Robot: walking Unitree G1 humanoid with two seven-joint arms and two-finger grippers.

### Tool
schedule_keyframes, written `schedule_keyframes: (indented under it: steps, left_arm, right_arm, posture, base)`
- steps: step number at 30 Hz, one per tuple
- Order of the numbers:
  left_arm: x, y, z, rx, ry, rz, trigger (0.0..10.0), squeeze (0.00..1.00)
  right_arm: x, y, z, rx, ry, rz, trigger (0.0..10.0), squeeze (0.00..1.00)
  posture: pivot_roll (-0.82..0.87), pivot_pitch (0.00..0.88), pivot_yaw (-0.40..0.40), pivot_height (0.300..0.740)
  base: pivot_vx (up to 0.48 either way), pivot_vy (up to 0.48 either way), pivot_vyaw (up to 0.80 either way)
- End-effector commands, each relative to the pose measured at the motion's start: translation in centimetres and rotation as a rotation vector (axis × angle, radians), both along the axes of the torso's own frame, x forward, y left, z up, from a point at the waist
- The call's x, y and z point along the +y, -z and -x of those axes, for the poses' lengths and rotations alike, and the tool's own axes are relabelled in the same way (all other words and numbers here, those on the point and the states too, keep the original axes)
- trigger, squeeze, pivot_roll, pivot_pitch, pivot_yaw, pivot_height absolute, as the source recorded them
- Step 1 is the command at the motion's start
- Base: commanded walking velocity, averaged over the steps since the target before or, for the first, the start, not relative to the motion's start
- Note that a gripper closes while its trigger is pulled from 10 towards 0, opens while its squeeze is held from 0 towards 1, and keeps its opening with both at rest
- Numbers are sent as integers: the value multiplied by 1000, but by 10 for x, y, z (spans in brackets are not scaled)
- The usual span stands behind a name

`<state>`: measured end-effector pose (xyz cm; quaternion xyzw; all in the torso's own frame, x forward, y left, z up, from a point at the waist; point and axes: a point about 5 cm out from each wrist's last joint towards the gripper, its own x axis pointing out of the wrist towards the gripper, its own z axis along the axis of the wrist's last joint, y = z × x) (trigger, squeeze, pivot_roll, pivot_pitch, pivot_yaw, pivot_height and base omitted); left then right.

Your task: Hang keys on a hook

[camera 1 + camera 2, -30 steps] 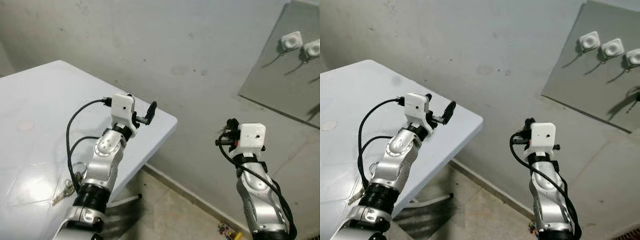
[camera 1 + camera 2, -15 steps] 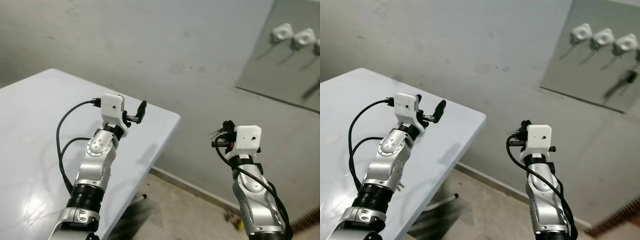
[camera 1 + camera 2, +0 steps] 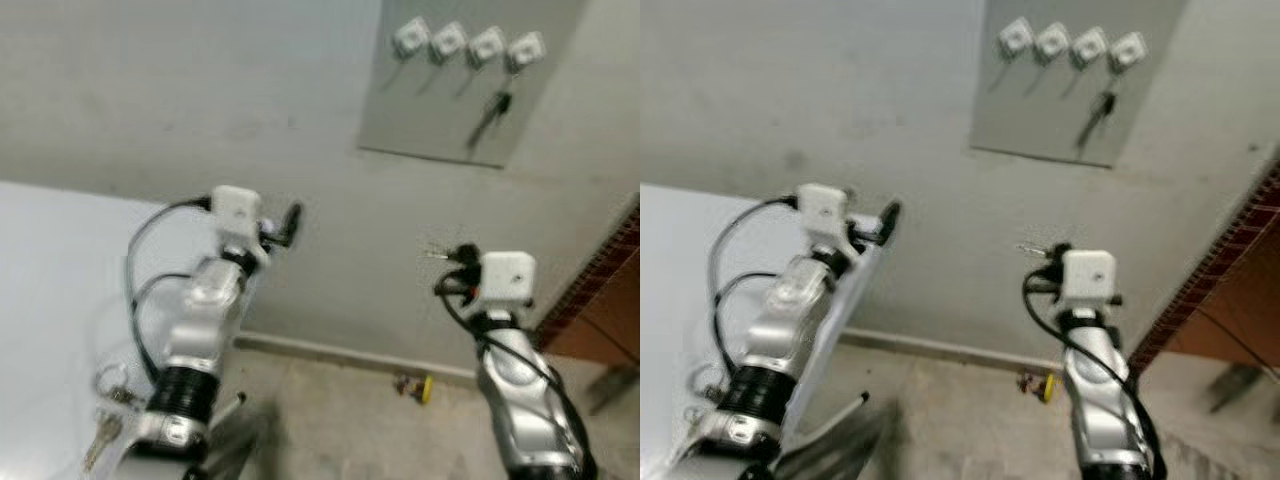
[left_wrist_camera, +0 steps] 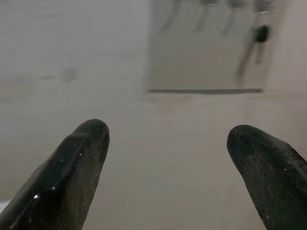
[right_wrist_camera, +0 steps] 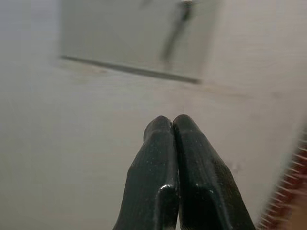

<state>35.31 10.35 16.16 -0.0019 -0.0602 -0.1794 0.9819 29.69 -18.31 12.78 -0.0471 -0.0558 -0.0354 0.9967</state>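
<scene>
The left gripper (image 4: 165, 163) is hanging wide open above the table (image 3: 50, 300). The right gripper (image 5: 173, 127) is pressing its fingers together. Keys (image 3: 105, 425) are lying at seven o'clock; hooks (image 3: 468, 44) at one o'clock.

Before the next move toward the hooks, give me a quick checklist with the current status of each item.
1. Key in hand: ok. The right gripper is shut, and a key shows between its fingers.
2. Left gripper free: ok, open and empty.
3. Free hook: ok. The leftmost hook on the hook board is bare; a hanging key sits further right.
4. Keys collected: not ok. A bunch of keys lies on the table.
5. Sharp head view: not ok, it is blurred.
</scene>
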Motion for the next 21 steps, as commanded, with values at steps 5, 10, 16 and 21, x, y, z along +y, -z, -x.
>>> schedule_keyframes:
  steps: [5,10,16,21]
  left_arm:
    - [7,-5,-3,-9,-14,-19,10000,0]
    - [8,-5,-3,-5,-19,-11,10000,0]
    - [9,-4,-3,2,-20,-11,10000,0]
    - [9,-4,-3,0,-16,-15,10000,0]
  right_arm:
    - [6,-7,-1,-34,-17,-1,10000,0]
    - [7,-6,0,-29,-13,-11,10000,0]
    - [9,-4,1,-24,-18,-8,10000,0]
    - [10,-3,2,-19,-17,-15,10000,0]
  posture:
    - [-103,0,-43,740]
    - [-103,0,-43,740]
    - [-106,0,-42,740]
    - [-106,0,-42,740]
  base:
    - [0,0,0]
    - [0,0,0]
    - [0,0,0]
    - [0,-57,0]
